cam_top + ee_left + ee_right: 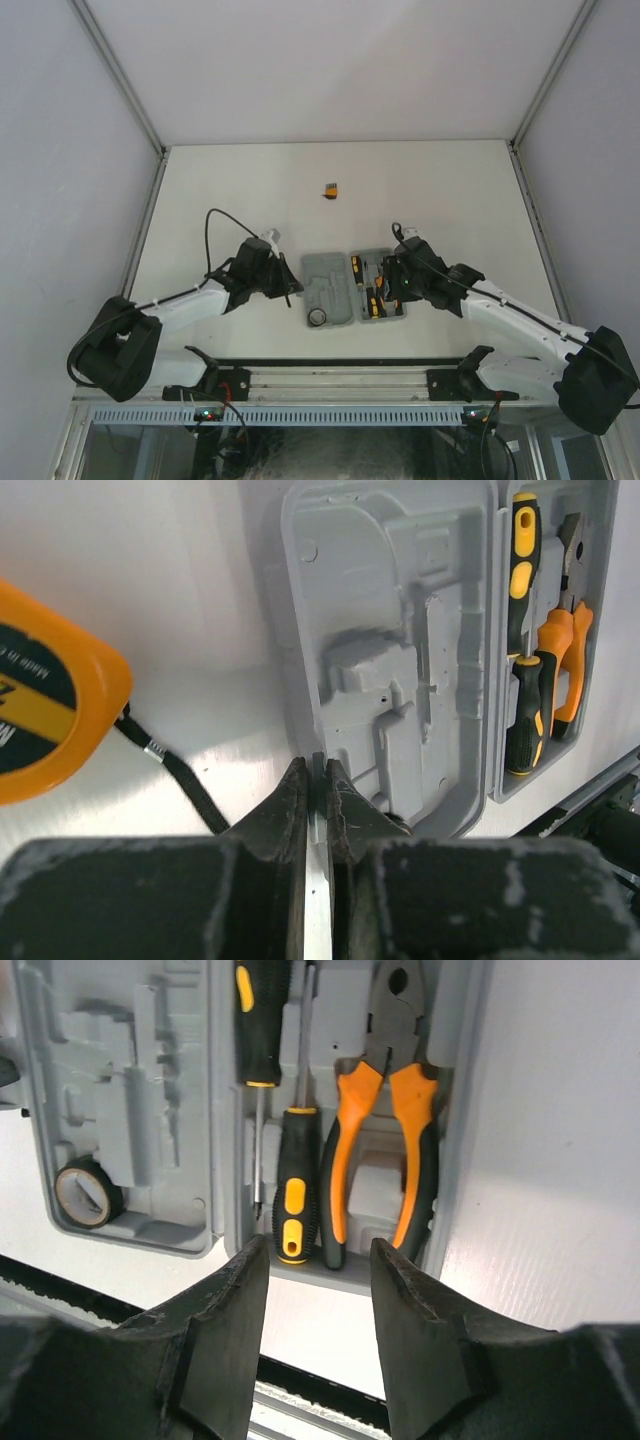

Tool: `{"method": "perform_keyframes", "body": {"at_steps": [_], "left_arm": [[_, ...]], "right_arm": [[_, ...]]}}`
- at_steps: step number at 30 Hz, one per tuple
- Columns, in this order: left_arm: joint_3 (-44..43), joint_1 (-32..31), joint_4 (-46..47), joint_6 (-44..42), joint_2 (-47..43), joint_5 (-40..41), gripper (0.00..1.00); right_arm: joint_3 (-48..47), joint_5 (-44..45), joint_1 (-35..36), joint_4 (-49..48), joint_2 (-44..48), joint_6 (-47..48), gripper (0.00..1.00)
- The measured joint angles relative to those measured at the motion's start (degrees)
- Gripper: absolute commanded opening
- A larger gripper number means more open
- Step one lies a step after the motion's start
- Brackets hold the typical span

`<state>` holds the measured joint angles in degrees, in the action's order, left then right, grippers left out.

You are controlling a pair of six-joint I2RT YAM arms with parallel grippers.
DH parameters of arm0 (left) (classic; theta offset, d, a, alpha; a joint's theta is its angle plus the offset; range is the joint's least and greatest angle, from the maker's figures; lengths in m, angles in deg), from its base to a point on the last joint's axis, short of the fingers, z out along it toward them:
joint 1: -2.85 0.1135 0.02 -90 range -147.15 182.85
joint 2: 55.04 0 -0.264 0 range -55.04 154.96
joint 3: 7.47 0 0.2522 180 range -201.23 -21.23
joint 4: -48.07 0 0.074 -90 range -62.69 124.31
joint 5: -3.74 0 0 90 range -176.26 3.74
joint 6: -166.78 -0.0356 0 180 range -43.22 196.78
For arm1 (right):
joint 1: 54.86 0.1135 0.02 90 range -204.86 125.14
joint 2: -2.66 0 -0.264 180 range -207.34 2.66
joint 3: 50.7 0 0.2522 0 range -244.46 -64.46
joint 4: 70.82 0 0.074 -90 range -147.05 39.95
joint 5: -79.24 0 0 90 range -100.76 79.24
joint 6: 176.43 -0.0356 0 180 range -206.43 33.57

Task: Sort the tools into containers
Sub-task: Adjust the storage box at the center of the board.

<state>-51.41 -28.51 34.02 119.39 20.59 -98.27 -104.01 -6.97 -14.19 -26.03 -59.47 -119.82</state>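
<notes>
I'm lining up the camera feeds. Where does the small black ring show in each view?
Top external: black ring in the near-left corner of the grey case.
Left wrist: not clearly visible.
Right wrist: lower left, same corner.
Shared landmark: the open grey case.

Our left arm and right arm share white tubular links and bulky black joint housings. A thin black cable loops off the left one. Our left gripper and right gripper are matte black, with wedge-shaped fingers and scuffed, grey-dusted bodies.
</notes>
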Motion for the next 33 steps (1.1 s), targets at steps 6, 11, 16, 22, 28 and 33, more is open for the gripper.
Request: {"method": "perform_keyframes", "body": {"at_steps": [6,11,16,22,28,33], "left_arm": [[3.7,-0.5,-0.3,1.5,-5.8,1.7,0.00],[5.0,-5.7,-0.3,4.5,-7.4,5.1,0.01],[4.8,-11.6,3.4,7.4,-4.3,6.1,0.11],[0.5,-14.8,6.4,7.8,2.3,4.8,0.20],[-1.8,-15.2,6.2,7.3,2.7,4.4,0.10],[-1.8,-15.0,5.7,7.5,2.7,4.8,0.02]], "right_arm": [[1.4,0.4,0.6,-0.7,0.1,-1.9,0.44],[1.8,1.3,1.6,-0.8,0.2,-3.1,0.44],[2.1,2.4,2.6,-1.0,1.9,-3.7,0.44],[3.3,4.6,5.4,-0.8,5.3,-4.1,0.46],[3.4,8.1,13.6,-0.7,5.6,-6.3,0.47],[3.4,10.7,17.4,-0.2,2.7,-9.2,0.46]]}}
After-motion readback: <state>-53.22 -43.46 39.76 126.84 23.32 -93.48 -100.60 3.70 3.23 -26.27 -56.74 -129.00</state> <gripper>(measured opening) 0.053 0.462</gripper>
